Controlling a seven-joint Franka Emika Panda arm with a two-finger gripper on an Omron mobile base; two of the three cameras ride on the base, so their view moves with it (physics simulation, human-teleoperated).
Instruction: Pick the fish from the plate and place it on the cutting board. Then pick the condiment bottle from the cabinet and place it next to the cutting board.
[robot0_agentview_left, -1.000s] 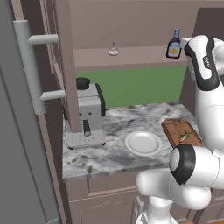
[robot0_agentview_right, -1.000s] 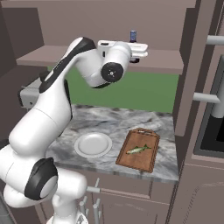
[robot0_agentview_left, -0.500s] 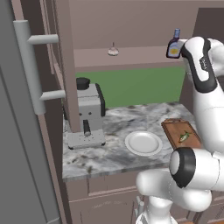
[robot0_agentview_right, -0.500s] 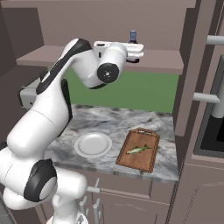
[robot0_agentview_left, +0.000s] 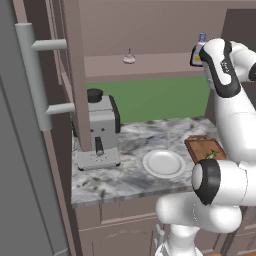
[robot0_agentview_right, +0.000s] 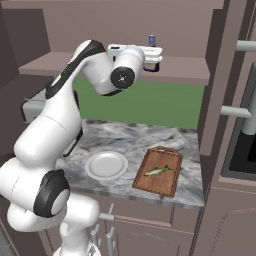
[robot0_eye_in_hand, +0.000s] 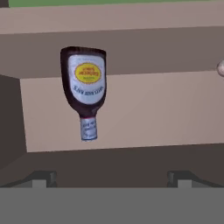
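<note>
Mauve cabinet (robot0_agentview_left: 150, 67) first: we note the arm has advanced toward its open shelf over the last second, the gripper (robot0_agentview_right: 152, 54) now closer to the condiment bottle (robot0_eye_in_hand: 85, 87), which stands untouched on the shelf. Its tips stand fully apart with nothing between them. On the marble surface (robot0_agentview_right: 125, 140), the cutting board (robot0_agentview_right: 157, 172) already carries the fish (robot0_agentview_right: 159, 170); the plate (robot0_agentview_right: 106, 165) lies bare beside it. We judge the first half done and the bottle approach under way.

base views flank arm, hand view inverted
</note>
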